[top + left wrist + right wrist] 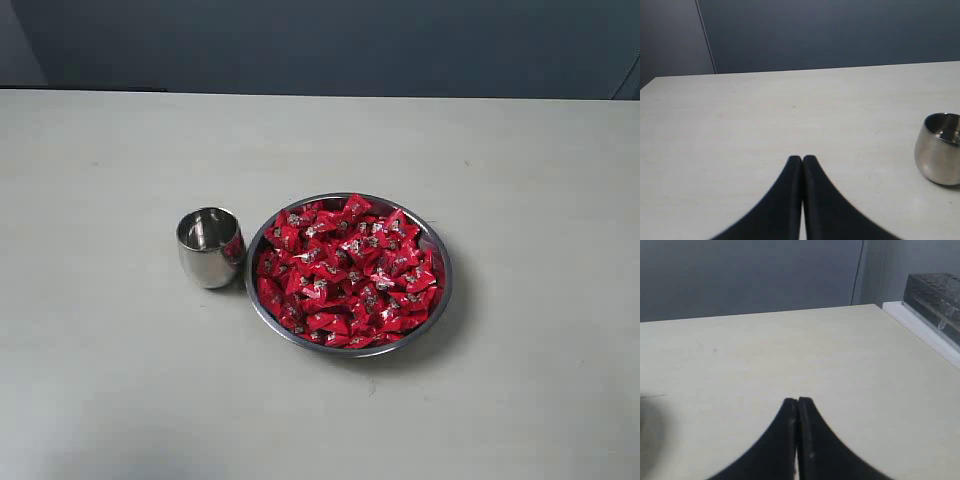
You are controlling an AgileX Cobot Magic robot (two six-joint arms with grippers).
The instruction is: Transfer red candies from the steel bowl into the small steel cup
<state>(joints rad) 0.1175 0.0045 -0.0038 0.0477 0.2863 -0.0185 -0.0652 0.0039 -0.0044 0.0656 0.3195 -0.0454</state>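
The job has not visibly begun. The red candies [350, 275] are heaped in the steel bowl [447, 290], filling it almost to the rim. No candy can be seen inside the small steel cup [210, 247], though its polished side mirrors some red from the pile. Every transfer is judged to be still ahead.

The left gripper [802, 159] has its jaws pressed together, tip against tip, with nothing between them. The right gripper [798, 401] is closed the same way and is also empty. Neither arm shows in the exterior view, so both seem to be well back from the work.

The cup [939, 149] stands ahead of the left jaws and off to one side, well apart from them. Ahead of the right jaws there is only bare table [790, 350], with a dark rack [935, 292] beyond its far edge. Only a sliver of the bowl is in that camera's sight, at the left edge.

The cup stands upright with its mouth facing up, so its long axis is vertical, and it sits just beside the bowl without clearly touching it. The bowl rests flat with its open side up. The candies lie at every angle, with no shared direction.
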